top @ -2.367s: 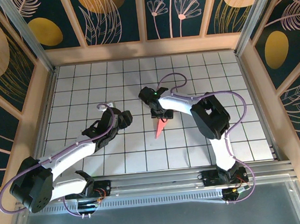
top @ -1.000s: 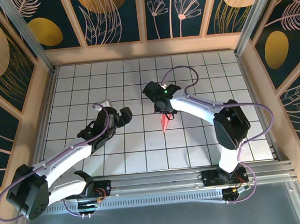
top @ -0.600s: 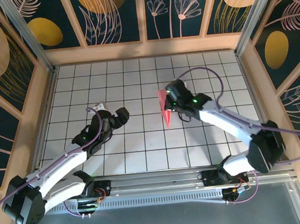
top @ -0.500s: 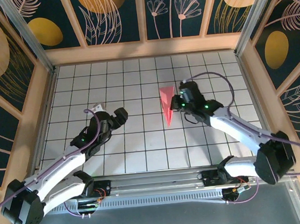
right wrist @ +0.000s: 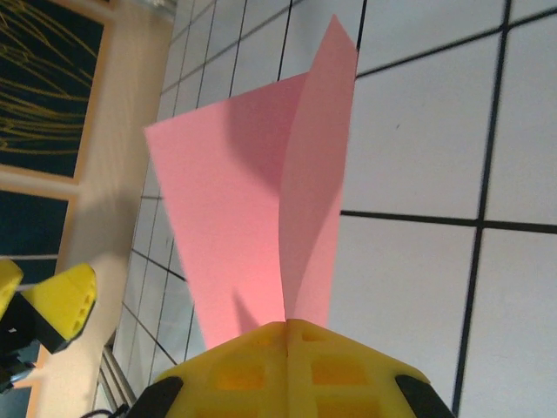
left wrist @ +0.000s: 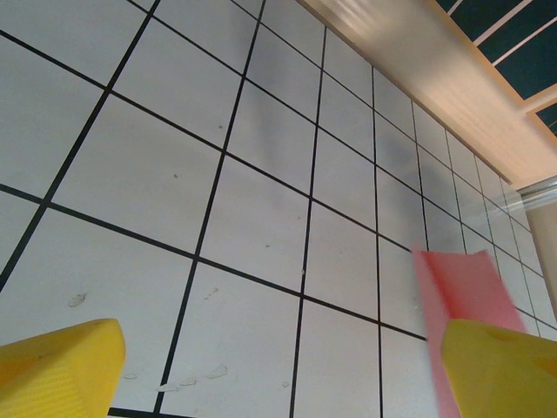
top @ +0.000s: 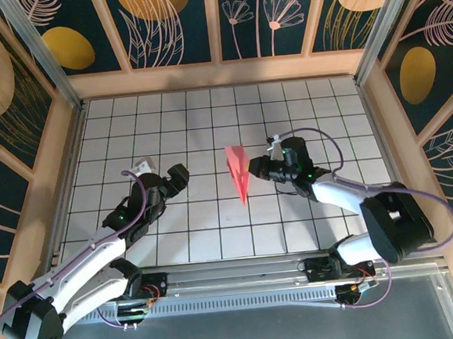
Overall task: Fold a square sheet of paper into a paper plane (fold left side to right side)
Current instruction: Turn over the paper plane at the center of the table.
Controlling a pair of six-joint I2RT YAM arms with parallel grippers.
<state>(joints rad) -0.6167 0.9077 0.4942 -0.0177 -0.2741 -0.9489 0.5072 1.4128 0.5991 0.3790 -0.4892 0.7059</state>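
Note:
The square sheet of paper is folded into a narrow pink-red paper plane point(top: 236, 173) that hangs above the middle of the tiled table, its point toward the near edge. My right gripper point(top: 255, 168) is shut on it from the right. In the right wrist view the yellow fingers point(right wrist: 235, 374) are pressed together on the plane point(right wrist: 244, 209), whose two wings spread apart above them. My left gripper point(top: 164, 176) stands open to the plane's left, apart from it. Its yellow fingertips point(left wrist: 57, 379) are wide apart over bare tiles, and the plane's edge point(left wrist: 457, 287) shows beside the right one.
White tiles with black lines cover the table point(top: 207, 116). Wooden walls point(top: 219, 74) ring it at the back and both sides, and a metal rail point(top: 242, 270) with the arm bases runs along the near edge. The left gripper's finger point(right wrist: 61, 305) shows at the left of the right wrist view.
My right arm lifted the plane off the tiles, swung it out to the right, then brought it back left to the middle. The left arm drew back a little toward the left.

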